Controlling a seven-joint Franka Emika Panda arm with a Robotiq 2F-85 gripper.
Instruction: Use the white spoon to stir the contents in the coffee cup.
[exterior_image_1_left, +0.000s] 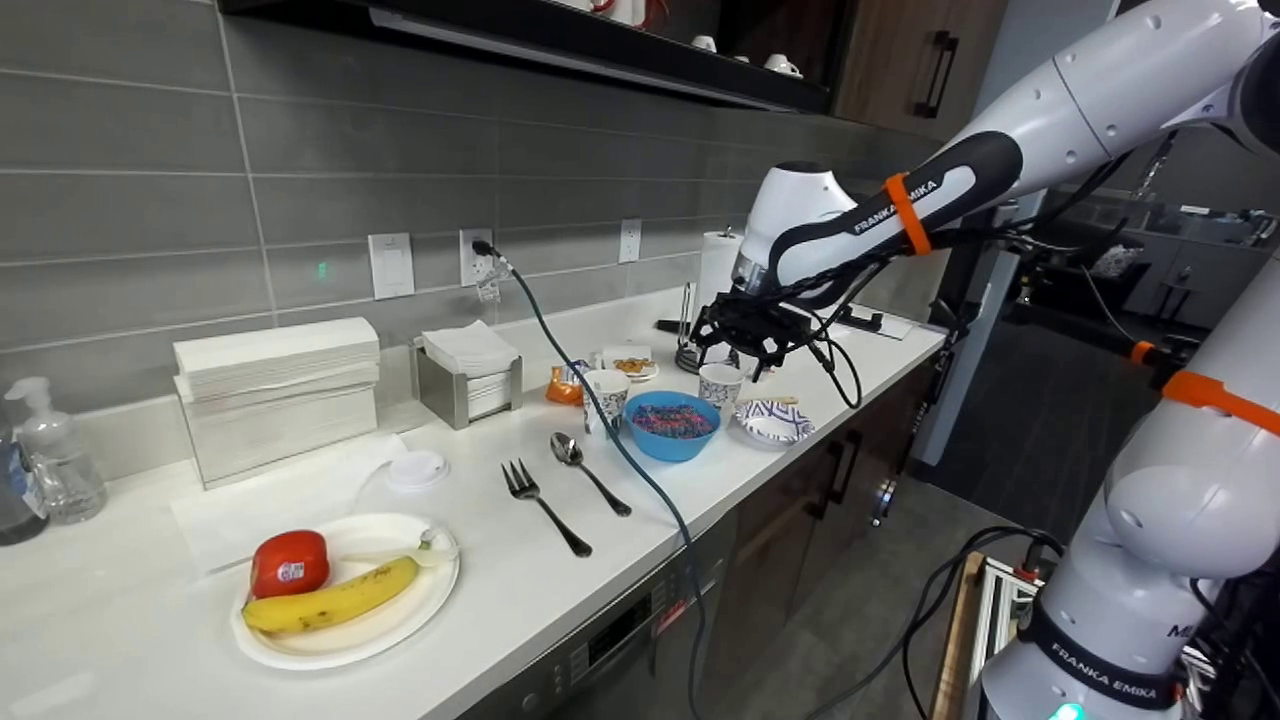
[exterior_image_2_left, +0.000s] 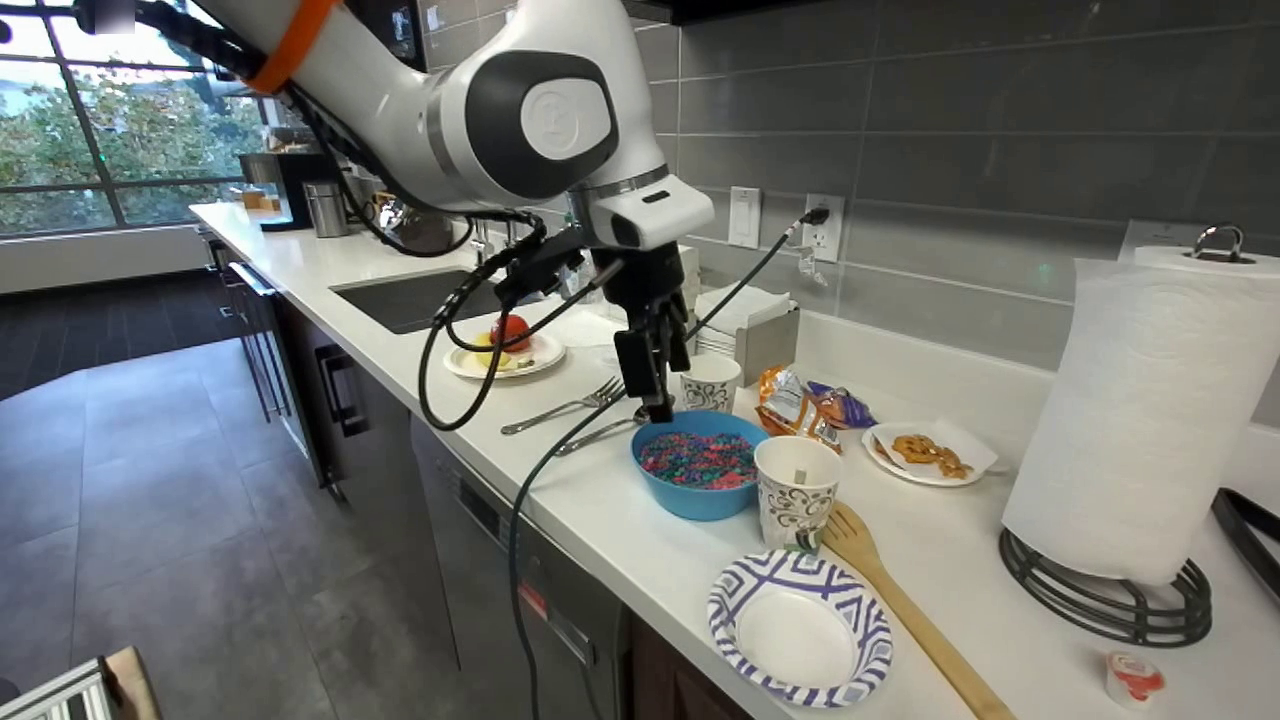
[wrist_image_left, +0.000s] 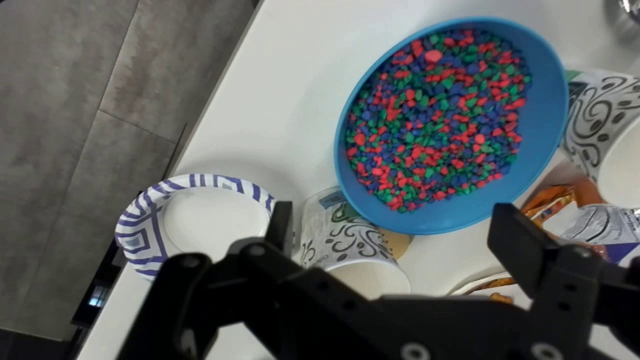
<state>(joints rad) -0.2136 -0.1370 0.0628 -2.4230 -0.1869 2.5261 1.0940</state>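
Observation:
Two white paper cups with dark swirls stand on the counter beside the blue bowl. The nearer cup (exterior_image_2_left: 798, 490) also shows in an exterior view (exterior_image_1_left: 720, 388) and in the wrist view (wrist_image_left: 345, 235). A small pale tan piece shows inside it; I cannot tell what it is. The farther cup (exterior_image_2_left: 710, 385) shows at the right edge of the wrist view (wrist_image_left: 602, 120). No white spoon can be made out; a metal spoon (exterior_image_1_left: 567, 450) lies on the counter. My gripper (wrist_image_left: 393, 206) is open and empty above the nearer cup and bowl; it shows in both exterior views (exterior_image_1_left: 730, 366) (exterior_image_2_left: 668, 390).
A blue bowl (exterior_image_2_left: 700, 505) of colored pebbles stands between the cups. A patterned paper bowl (exterior_image_2_left: 800, 640), wooden fork (exterior_image_2_left: 920, 620), snack bags (exterior_image_2_left: 800, 400) and pretzel plate (exterior_image_2_left: 930, 475) lie around. A cable (exterior_image_1_left: 640, 465) crosses the counter. A paper towel roll (exterior_image_2_left: 1140, 420) stands behind.

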